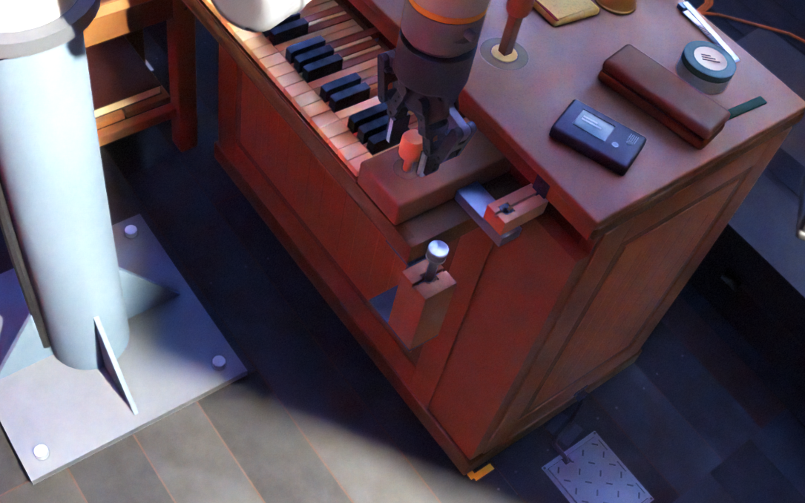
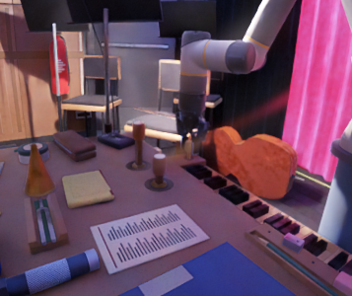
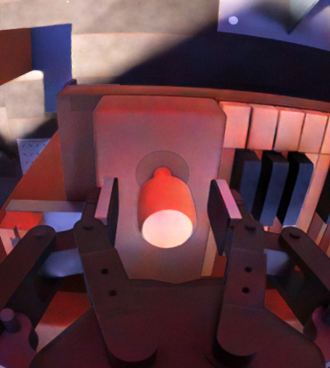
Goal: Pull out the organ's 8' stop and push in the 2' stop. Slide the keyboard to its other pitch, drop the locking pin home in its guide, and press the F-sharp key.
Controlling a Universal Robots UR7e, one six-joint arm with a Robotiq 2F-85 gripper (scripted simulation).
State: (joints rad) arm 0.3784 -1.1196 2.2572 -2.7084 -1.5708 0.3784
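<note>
The keyboard's end block (image 1: pixel 430 178) carries an upright orange knob (image 1: pixel 410 149), seen from above by the wrist camera as a rounded peg (image 3: pixel 166 214) on a round base. My gripper (image 3: pixel 164 206) is open, lowered around the knob with a finger on each side, holding nothing. The black and pale keys (image 1: pixel 330 81) run away from the block along the organ's front. Two wooden stop knobs (image 2: pixel 138 144) (image 2: pixel 158 170) stand on the organ's top, the farther one taller. The steel-headed locking pin (image 1: pixel 435 256) stands raised in its wooden guide (image 1: pixel 421 303) on the case's end.
A small wooden bracket (image 1: pixel 508 209) juts from the case beside the end block. On the top lie a dark handheld device (image 1: pixel 597 136), a brown case (image 1: pixel 662 103), a tape roll (image 1: pixel 705 66), a yellow cloth (image 2: pixel 87 188) and a sheet of paper (image 2: pixel 148 237). The arm's pedestal (image 1: pixel 48 206) stands left.
</note>
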